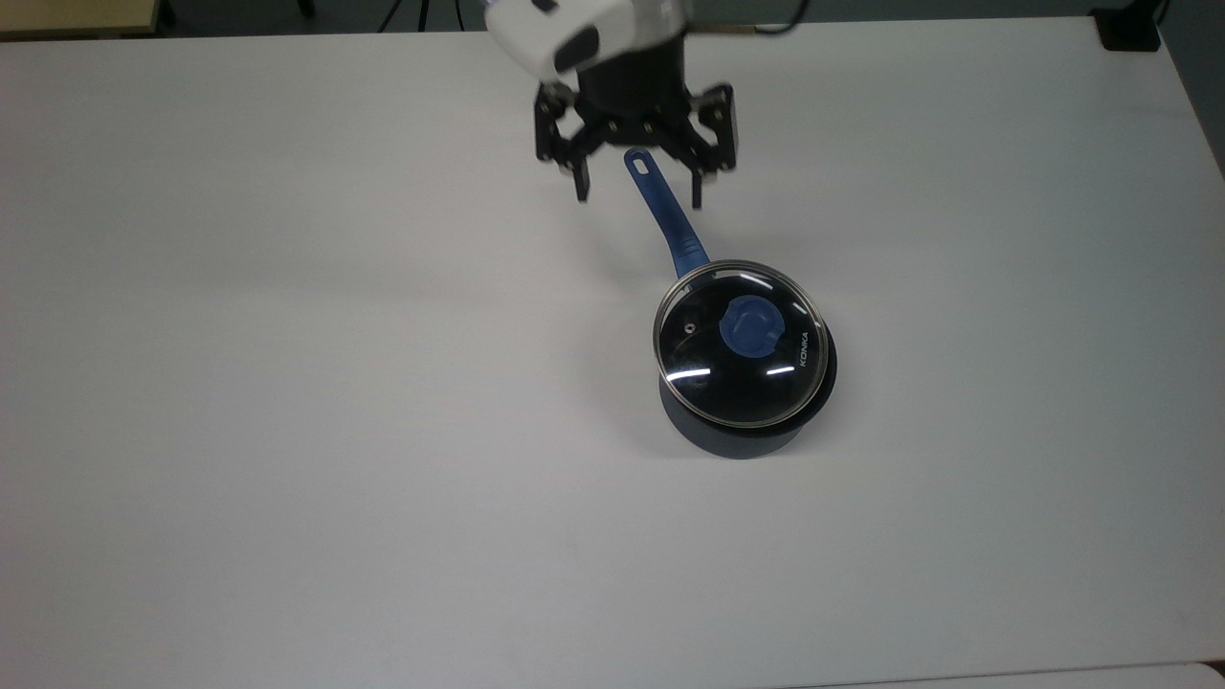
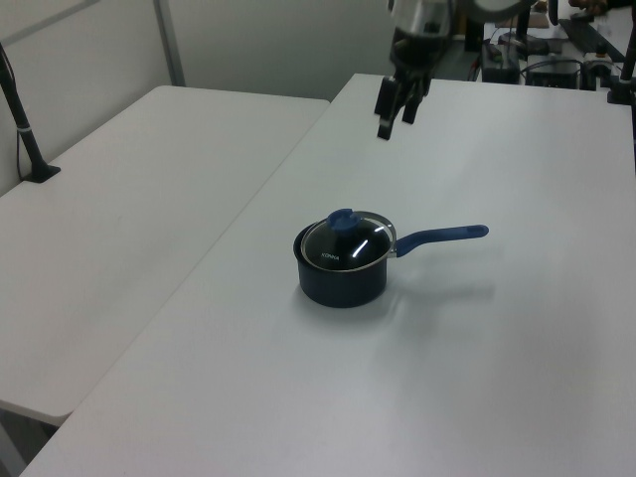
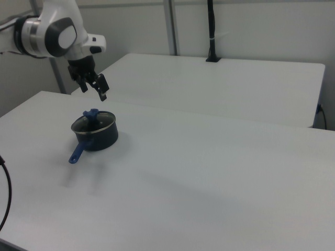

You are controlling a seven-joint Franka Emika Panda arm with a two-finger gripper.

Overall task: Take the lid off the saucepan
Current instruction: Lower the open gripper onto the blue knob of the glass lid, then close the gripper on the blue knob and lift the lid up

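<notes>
Lid (image 1: 739, 343): one, seated on one saucepan (image 1: 746, 433). One gripper (image 1: 638, 194) above handle end, jaws wide, holding nothing.

You have the saucepan (image 2: 340, 272) standing upright near the middle of the white table (image 2: 517, 378), dark body, slim blue handle (image 2: 442, 236) reaching toward the left view's right. The lid (image 2: 348, 241) sits on its rim, glass with a steel edge, blue knob (image 2: 341, 219) on top, two light streaks across the glass. Your gripper (image 2: 393, 119) hangs in the air over the table's far part, well apart from the pan, fingers pointing down with a gap between them, nothing held. A second white table (image 2: 109, 258) adjoins on the left view's left, a dark post (image 2: 22, 119) clamped at its far edge.
</notes>
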